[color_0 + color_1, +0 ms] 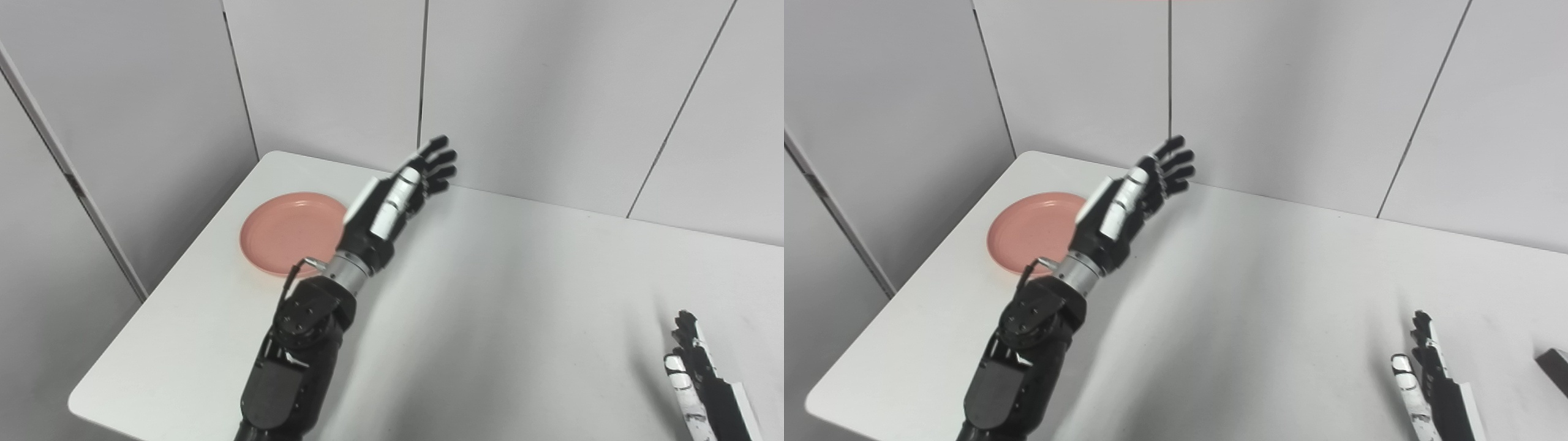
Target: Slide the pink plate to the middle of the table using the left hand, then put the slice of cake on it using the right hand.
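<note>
A pink plate (285,233) lies flat near the table's far left corner, bare on top. My left hand (398,193) is raised above the table just right of the plate, open with fingers stretched toward the back wall, holding nothing; its wrist hides the plate's right rim. My right hand (1427,367) rests low at the front right, open, fingers straight and pointing away. A dark object (1554,361) shows at the right edge of the right eye view, cut off by the frame; I cannot tell whether it is the cake.
The white table (502,294) spans most of the view, with its left edge and front left corner visible. Grey wall panels (331,79) stand close behind and to the left of it.
</note>
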`<state>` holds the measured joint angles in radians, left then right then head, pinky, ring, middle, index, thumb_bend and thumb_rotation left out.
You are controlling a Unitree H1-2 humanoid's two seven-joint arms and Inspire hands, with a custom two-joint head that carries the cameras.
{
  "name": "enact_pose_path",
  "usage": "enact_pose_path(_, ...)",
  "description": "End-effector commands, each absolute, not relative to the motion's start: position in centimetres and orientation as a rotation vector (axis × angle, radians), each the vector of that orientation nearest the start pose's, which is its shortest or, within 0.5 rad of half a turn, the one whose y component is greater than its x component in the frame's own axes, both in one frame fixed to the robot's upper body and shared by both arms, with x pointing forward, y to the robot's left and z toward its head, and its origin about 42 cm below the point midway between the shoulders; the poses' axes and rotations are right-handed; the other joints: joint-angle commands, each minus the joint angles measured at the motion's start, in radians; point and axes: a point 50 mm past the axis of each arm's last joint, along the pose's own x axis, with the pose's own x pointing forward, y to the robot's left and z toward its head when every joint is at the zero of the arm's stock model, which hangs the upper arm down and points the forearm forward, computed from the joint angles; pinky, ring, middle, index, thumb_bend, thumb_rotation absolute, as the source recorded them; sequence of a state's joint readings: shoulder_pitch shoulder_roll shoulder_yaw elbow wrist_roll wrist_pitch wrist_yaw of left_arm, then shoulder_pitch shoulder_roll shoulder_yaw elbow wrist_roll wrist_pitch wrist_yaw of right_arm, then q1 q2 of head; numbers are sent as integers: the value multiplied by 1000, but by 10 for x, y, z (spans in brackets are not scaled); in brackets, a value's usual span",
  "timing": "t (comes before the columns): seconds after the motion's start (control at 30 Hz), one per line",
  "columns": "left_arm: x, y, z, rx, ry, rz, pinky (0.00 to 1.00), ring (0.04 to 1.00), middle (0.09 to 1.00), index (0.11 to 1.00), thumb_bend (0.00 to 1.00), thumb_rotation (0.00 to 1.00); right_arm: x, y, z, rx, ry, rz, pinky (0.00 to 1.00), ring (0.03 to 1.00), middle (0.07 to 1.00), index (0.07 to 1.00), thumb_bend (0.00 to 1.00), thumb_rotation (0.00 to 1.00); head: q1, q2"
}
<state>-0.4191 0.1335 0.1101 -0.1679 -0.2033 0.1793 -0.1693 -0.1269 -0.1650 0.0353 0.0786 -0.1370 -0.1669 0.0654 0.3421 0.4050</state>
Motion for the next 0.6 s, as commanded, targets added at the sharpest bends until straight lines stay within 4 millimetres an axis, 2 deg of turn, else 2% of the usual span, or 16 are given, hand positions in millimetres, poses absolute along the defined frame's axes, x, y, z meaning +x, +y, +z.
enact_pose_path(0.0,386,244,308,-33,-516,-209,914,903,914,898,443,1000,314,-237,105,-280,-152,135,976,983,992,990,378,1000,1,1)
enact_pose_path(0.27,397,283,334,-30,-556,-95,905,892,896,886,428,1000,314,-234,104,-267,-150,133,979,980,988,986,387,1000,7,1)
enact_pose_path(0.57,418,334,344,1,-555,37,879,894,897,885,407,1000,313,-236,104,-277,-151,135,990,986,992,991,385,1000,25,0)
